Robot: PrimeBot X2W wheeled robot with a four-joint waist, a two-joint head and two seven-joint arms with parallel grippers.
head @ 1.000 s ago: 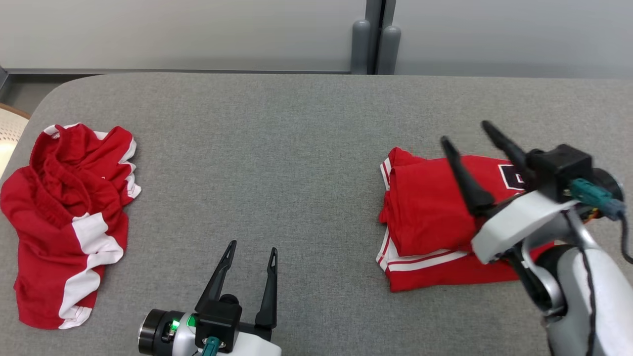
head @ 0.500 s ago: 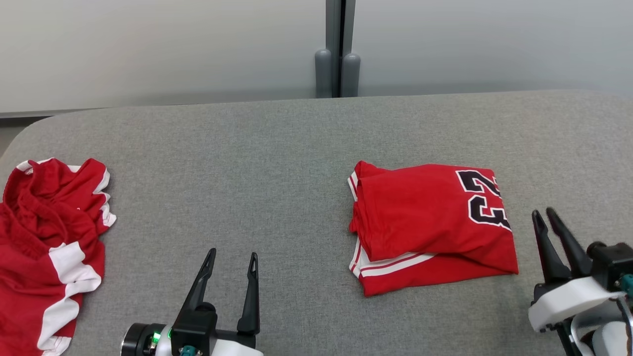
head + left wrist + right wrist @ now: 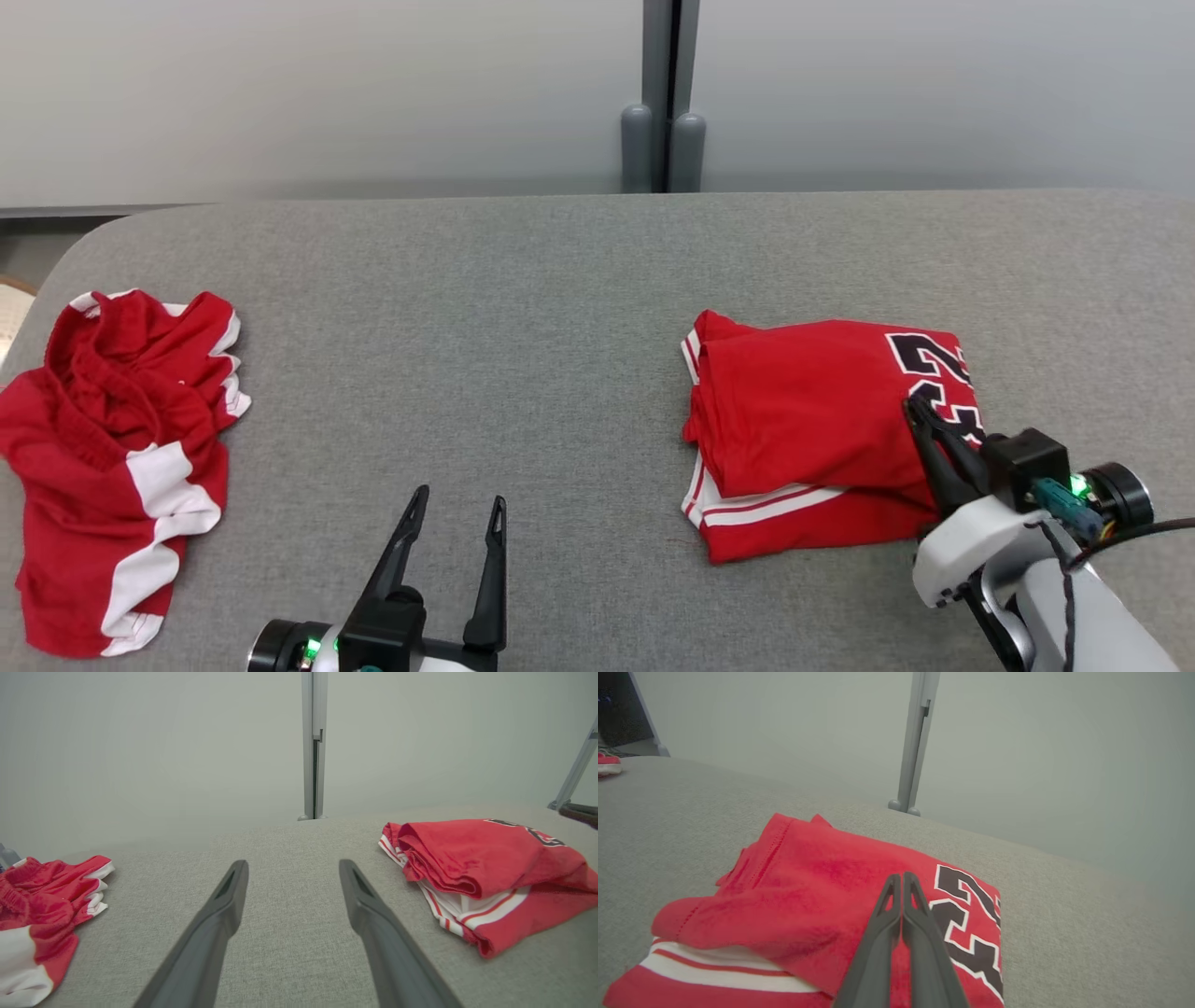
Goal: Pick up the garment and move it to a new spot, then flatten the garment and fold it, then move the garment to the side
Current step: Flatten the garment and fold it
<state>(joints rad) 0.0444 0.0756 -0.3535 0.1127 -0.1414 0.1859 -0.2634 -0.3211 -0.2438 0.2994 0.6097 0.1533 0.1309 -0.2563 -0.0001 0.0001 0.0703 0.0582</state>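
Sliding the folded jersey (image 3: 812,420) aside looks to be the step in hand, since it already lies squared up on the grey table (image 3: 523,308) with its number patch facing up. The right gripper (image 3: 917,409) is clenched, its two dark fingers pressed together with no cloth seen between them. Its tips are poised over the jersey's near corner, by the number; whether they touch the fabric cannot be told. To do this well, the robot would likely need to bear on the whole stack rather than the top layer alone. The striped layers peeking out along the jersey's near edge could shear and spoil the fold. A slow, straight move should suit best. A crumpled red-and-white garment (image 3: 121,448) lies well apart to the jersey's left. The left gripper (image 3: 460,497), released with fingers spread, hovers between the two, nearer the robot than the jersey.
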